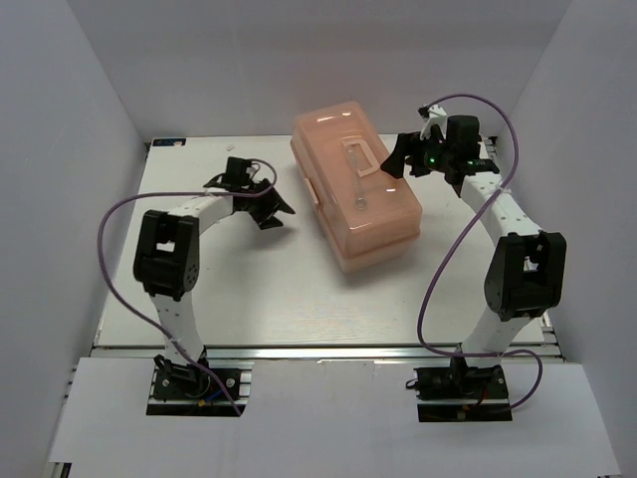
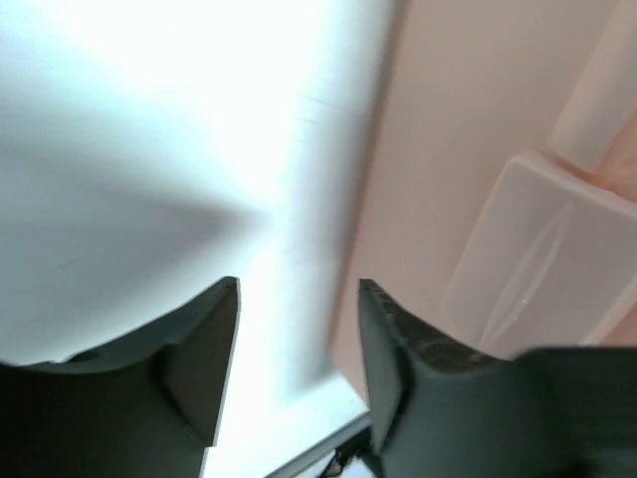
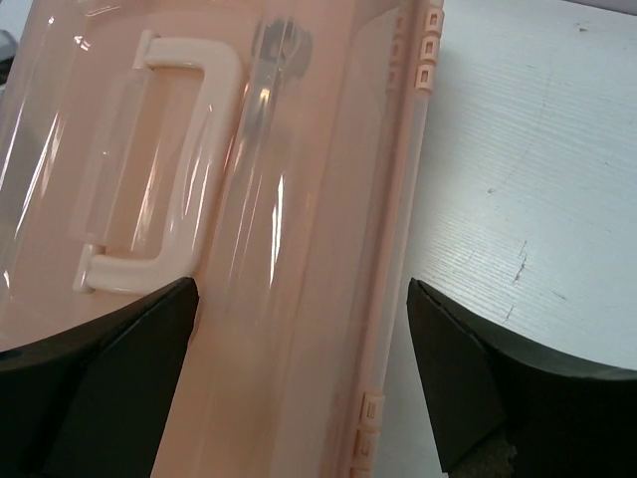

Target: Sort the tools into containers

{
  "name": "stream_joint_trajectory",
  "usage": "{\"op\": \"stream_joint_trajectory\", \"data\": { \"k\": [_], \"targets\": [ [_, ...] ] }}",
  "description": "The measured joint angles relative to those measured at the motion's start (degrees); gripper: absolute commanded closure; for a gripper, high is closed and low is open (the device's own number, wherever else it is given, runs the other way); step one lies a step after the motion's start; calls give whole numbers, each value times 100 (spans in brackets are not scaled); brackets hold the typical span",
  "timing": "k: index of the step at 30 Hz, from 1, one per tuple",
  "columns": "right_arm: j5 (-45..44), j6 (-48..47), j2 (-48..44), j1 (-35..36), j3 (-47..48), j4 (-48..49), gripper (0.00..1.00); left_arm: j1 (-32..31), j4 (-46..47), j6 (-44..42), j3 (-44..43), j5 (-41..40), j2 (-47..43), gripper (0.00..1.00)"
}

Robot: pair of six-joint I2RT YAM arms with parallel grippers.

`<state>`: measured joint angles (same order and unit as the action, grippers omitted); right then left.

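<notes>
The salmon-pink toolbox (image 1: 383, 214) lies shut in the middle of the table, its handle (image 1: 360, 157) on top. Its tray containers are hidden under the lid. One silvery tool (image 1: 360, 202) shows faintly through the lid, and the right wrist view shows its grey ring end (image 3: 282, 40); no other tools are in view. My left gripper (image 1: 279, 214) is open beside the box's left side, with nothing between its jaws (image 2: 299, 289). My right gripper (image 1: 396, 159) is open at the box's far right edge, its jaws (image 3: 304, 294) spread over the lid's hinged rim (image 3: 423, 45), touching nothing.
White walls enclose the table (image 1: 249, 299) on the left, back and right. The left wrist view is blurred; it shows the box's pink side (image 2: 448, 149) with a translucent latch (image 2: 537, 259). The pale pink handle (image 3: 179, 169) lies left of my right jaws.
</notes>
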<state>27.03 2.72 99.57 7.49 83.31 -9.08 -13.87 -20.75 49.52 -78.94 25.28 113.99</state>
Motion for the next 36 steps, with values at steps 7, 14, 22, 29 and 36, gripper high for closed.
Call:
{"op": "stream_joint_trajectory", "data": {
  "k": [7, 14, 22, 29, 36],
  "targets": [
    [380, -208, -26, -404, 96, -280, 11, 732, -17, -352, 879, -455, -1497, 39],
    [573, -538, -463, -629, -208, -385, 11, 599, 367, -494, 1611, -428, -2490, 39],
    [1038, -1357, 306, -625, 809, -1388, 15, 597, 361, -522, 2308, -387, -3244, 39],
    [1443, -1775, 664, -584, 1274, -1895, 30, 597, 269, -601, 2575, -389, -4148, 39],
    [1530, -2586, 879, -546, 1775, -2435, 42, 597, 22, -621, 2796, -468, -4813, 38]
  ]
}}
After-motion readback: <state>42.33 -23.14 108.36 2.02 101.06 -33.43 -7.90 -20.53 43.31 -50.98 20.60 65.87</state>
